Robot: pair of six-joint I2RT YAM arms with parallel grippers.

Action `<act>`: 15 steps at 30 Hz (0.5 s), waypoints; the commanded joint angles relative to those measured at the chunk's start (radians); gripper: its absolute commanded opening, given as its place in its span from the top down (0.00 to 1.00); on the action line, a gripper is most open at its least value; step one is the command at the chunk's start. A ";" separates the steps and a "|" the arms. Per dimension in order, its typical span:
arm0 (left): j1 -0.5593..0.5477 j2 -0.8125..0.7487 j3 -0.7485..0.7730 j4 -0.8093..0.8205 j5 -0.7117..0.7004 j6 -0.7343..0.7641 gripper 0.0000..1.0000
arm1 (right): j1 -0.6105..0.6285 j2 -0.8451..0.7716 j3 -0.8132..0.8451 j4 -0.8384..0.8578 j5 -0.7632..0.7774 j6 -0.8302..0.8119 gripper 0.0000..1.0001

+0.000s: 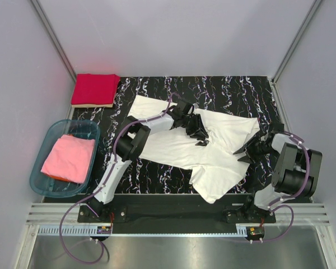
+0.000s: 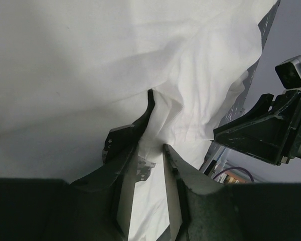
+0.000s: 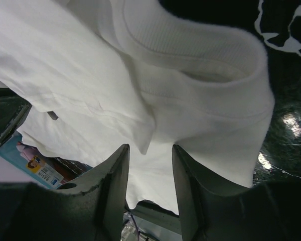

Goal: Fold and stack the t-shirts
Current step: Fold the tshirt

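Note:
A white t-shirt [image 1: 173,147] lies spread and rumpled across the black white-streaked mat [image 1: 235,92]. My left gripper [image 1: 199,134] is down on the shirt's middle. In the left wrist view its jaws [image 2: 151,143] stand apart, with a puckered ridge of white cloth [image 2: 90,65] rising between the fingertips. My right gripper [image 1: 247,150] is at the shirt's right edge, open. In the right wrist view a folded corner of the shirt [image 3: 90,65] hangs into the gap of that gripper [image 3: 148,153], close to the ribbed collar. A folded red t-shirt [image 1: 95,89] lies at the back left. A pink t-shirt [image 1: 70,158] sits in the tub.
The translucent teal tub [image 1: 50,134] stands on the mat's left side. Grey walls close in the left, back and right. A metal rail [image 1: 173,216] with both arm bases runs along the near edge. One of the right arm's black fingers [image 2: 256,133] shows in the left wrist view.

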 commanded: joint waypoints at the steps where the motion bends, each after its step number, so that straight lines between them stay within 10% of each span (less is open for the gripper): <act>1: -0.008 -0.010 0.029 0.018 -0.020 -0.011 0.65 | -0.016 0.005 0.037 0.009 0.010 -0.023 0.54; 15: -0.011 -0.021 0.037 0.024 -0.021 -0.030 0.91 | -0.017 0.035 0.005 0.091 -0.056 0.022 0.62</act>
